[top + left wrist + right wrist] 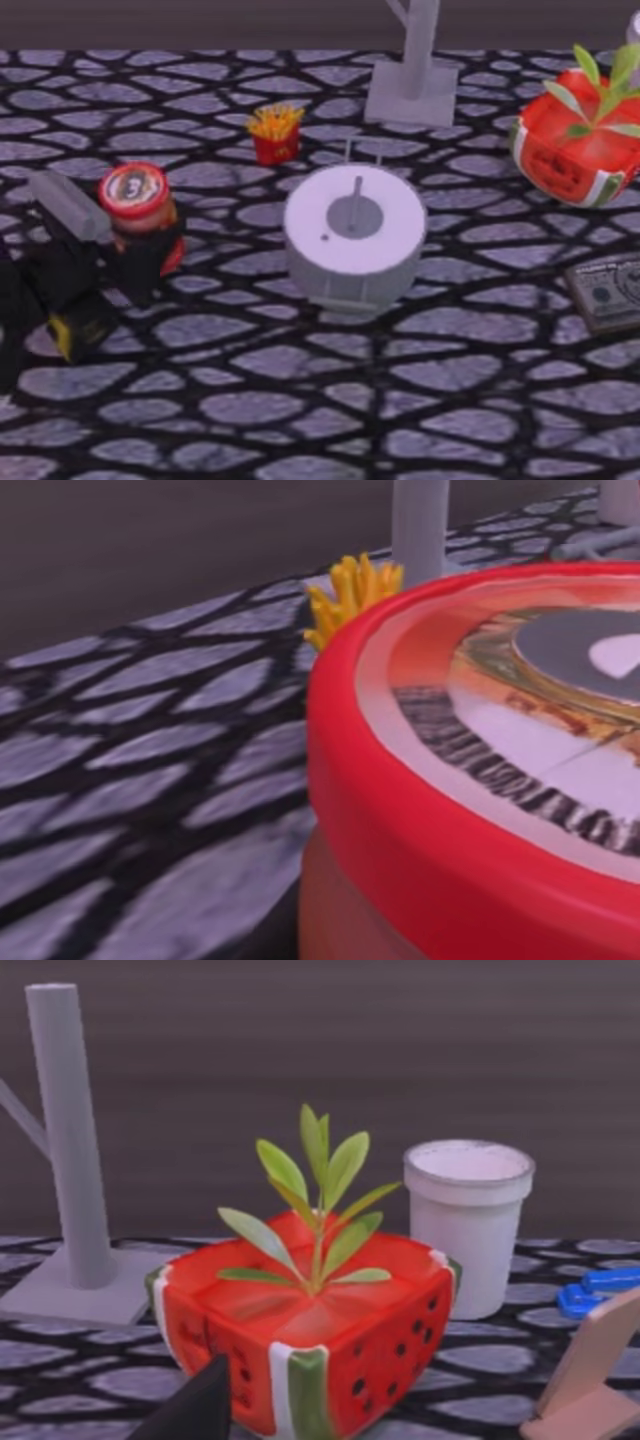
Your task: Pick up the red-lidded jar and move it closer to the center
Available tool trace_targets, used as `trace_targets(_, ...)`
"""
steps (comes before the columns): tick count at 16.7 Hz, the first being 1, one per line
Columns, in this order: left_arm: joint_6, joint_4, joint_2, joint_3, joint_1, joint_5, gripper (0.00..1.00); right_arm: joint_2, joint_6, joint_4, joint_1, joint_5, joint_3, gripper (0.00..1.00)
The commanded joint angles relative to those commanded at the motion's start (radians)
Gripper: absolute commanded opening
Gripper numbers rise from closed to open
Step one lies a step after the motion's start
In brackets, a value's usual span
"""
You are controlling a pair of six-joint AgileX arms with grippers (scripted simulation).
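The left gripper (140, 245) sits at the worktop's left side with the jar (137, 198) between its jaws, which look closed on the jar's body below the red lid. Whether the jar is lifted yet I cannot tell. By my judgement the grasp is made; the carry toward the centre, where a white drum (355, 238) stands, remains. The right arm is parked; its jaws cannot be judged.

You see the red-lidded jar (134, 192) upright at the table's left side, red lid with a white round mark on top, orange-red body below. It fills about the right half of the left wrist view.
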Motion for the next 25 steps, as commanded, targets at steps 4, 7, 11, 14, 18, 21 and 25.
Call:
trace_targets(4,-0.013,0.013,0.075,0.066,-0.052,-0.047,0.00,0.000,0.000,0.000,0.000,0.000,0.000,1.00)
trace_targets(7,-0.013,0.013,0.076,0.067,-0.053,-0.047,0.00,0.000,0.000,0.000,0.000,0.000,0.000,1.00)
trace_targets(11,-0.013,0.013,0.076,0.067,-0.053,-0.047,0.30,0.000,0.000,0.000,0.000,0.000,0.000,1.00)
trace_targets(14,-0.013,0.013,0.076,0.067,-0.053,-0.047,0.53,0.000,0.000,0.000,0.000,0.000,0.000,1.00)
trace_targets(18,-0.013,0.013,0.076,0.067,-0.053,-0.047,0.83,0.000,0.000,0.000,0.000,0.000,0.000,1.00)
trace_targets(21,-0.013,0.013,0.076,0.067,-0.053,-0.047,1.00,0.000,0.000,0.000,0.000,0.000,0.000,1.00)
trace_targets(25,-0.013,0.013,0.076,0.067,-0.053,-0.047,1.00,0.000,0.000,0.000,0.000,0.000,0.000,1.00)
